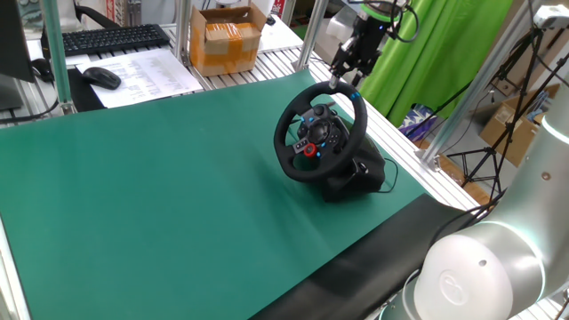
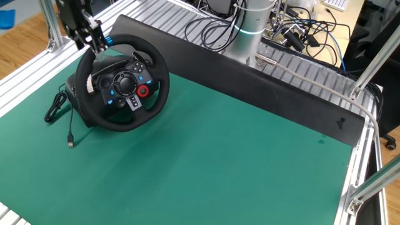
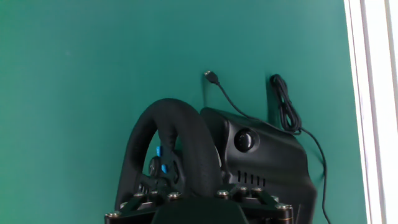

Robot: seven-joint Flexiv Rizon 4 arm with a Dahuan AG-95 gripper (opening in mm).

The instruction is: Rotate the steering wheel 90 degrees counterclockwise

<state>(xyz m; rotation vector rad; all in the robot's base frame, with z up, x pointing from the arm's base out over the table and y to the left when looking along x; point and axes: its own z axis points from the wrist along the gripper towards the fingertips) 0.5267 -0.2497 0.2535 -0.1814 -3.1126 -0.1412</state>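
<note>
The black steering wheel [image 1: 320, 132] stands on its black base [image 1: 356, 173] at the far right of the green mat. Its hub carries a red knob [image 1: 309, 150] and coloured buttons, and the small blue stripe [image 1: 354, 92] sits at the top of the rim. My gripper [image 1: 345, 78] comes down from above onto the rim's top by the stripe, with one jaw on each side of the rim, still open. In the other fixed view the gripper [image 2: 95, 39] meets the wheel [image 2: 125, 84] at the same spot. In the hand view the rim [image 3: 186, 155] runs up between my jaws, and the fingertips are hidden.
The wheel's loose cable [image 2: 59, 112] lies on the mat beside the base, and its plug [image 3: 211, 76] shows in the hand view. A cardboard box [image 1: 227, 40], a keyboard [image 1: 107, 37] and a mouse [image 1: 102, 77] lie beyond the mat. Aluminium frame posts [image 1: 467, 89] stand close behind the wheel.
</note>
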